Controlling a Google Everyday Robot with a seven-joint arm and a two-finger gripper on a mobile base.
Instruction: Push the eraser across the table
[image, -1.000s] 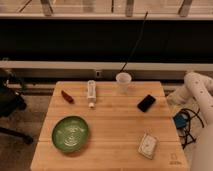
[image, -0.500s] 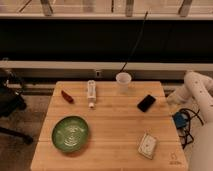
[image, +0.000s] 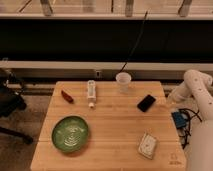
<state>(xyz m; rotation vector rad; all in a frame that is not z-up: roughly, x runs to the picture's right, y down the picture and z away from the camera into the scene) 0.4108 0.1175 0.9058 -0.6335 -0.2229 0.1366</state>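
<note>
Barely anything has shifted over the last second: the end effector has crept a touch closer to the eraser from the near edge of the surface, and the eraser itself lies exactly where it did, slanted and flat on the wood. The two look near each other but apart, so the push has not begun and the whole stretch of surface beyond the eraser is yet to be crossed. Whether the end effector is open or closed cannot be told. It sits at the end of the white arm, low and about level with the eraser. Just past the eraser from the end effector, and a little toward the back edge, stands the white cup; it is possibly empty, though its inside is not clearly shown. Farther from the end effector lie the white remote-like device and then the small red item. The green bowl is well apart from the end effector, toward the front far corner, with nothing in it but its ring pattern. A small flat packet lies toward the front edge on the end effector's side. A straight push away from the end effector would likely send the eraser between the cup and the bowl.
</note>
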